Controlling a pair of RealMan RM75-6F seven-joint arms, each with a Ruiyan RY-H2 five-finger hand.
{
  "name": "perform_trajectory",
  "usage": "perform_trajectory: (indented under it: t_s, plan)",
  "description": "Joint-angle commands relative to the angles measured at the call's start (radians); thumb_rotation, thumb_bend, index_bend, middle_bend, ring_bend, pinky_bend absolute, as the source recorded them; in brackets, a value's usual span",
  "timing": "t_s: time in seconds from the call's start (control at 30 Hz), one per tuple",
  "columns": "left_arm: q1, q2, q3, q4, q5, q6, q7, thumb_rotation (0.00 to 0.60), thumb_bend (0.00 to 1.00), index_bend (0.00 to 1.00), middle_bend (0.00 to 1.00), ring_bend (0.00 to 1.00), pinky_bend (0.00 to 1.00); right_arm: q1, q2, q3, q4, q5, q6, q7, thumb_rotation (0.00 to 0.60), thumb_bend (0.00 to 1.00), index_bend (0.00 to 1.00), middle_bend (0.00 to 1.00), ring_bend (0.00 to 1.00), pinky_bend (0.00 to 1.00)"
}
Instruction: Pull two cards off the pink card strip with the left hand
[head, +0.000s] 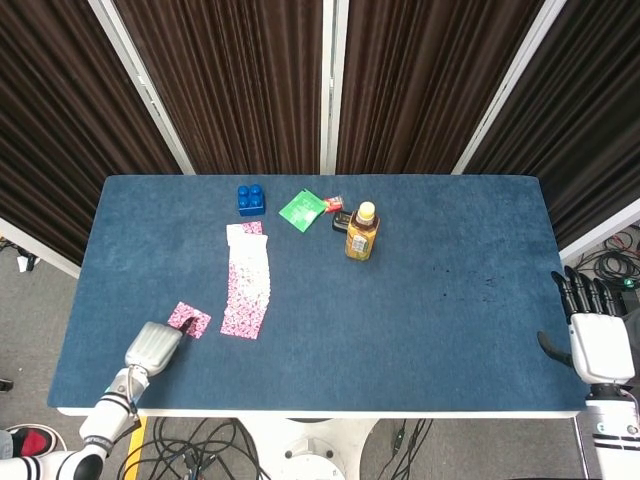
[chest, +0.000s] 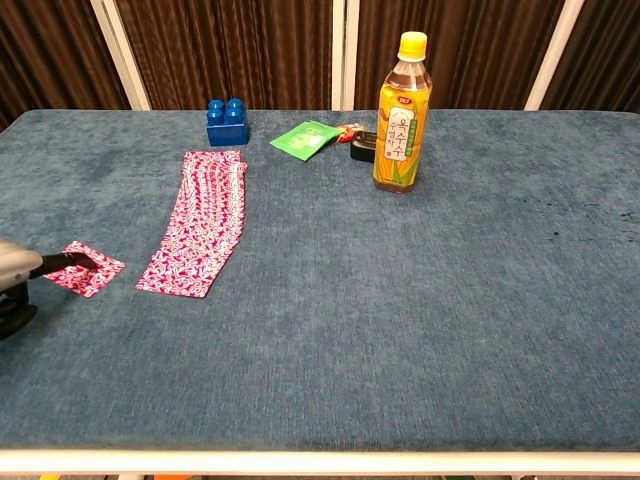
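Blue felt table (head: 420, 300) | dark brown curtains (head: 240, 80) | grey floor (head: 40, 300)

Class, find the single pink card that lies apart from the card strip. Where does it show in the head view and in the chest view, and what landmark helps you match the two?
Head view: the separated pink card lies lower left, left of the pink card strip, at the left robot hand's fingertips.
Chest view: the card sits at the far left edge, again left of the strip.
Shared landmark: the blue block beyond the strip's far end.
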Motion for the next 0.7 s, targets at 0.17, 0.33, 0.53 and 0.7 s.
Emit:
perform_trajectory:
  t_s: [0.17, 0.33, 0.53, 0.7]
  plan:
    - [0.003, 0.003, -0.016, 0.006, -0.031, 0.024, 0.004, 0.6, 0.6, 0.09, 0.86, 0.89, 0.95, 0.0, 0.001, 0.001, -0.004, 0.0, 0.004, -0.005, 0.6, 0.17, 0.0, 0.0, 0.0, 0.0]
    - [0.012, 0.003, -0.02, -0.015, 0.036, 0.076, -0.027, 0.6, 0.6, 0.09, 0.86, 0.89, 0.95, -0.001, 0.003, 0.002, -0.003, 0.001, 0.007, 0.0, 0.6, 0.17, 0.0, 0.0, 0.0, 0.0]
    - [0.011, 0.002, 0.001, -0.076, 0.114, 0.087, -0.04, 0.6, 0.6, 0.09, 0.86, 0.89, 0.95, -0.002, 0.003, 0.002, 0.003, 0.002, 0.007, 0.012, 0.6, 0.18, 0.0, 0.0, 0.0, 0.0]
    - [-0.002, -0.028, 0.018, -0.079, 0.132, 0.054, -0.024, 0.6, 0.6, 0.09, 0.86, 0.89, 0.95, -0.003, 0.004, 0.002, 0.011, 0.005, 0.005, 0.024, 0.6, 0.18, 0.0, 0.0, 0.0, 0.0]
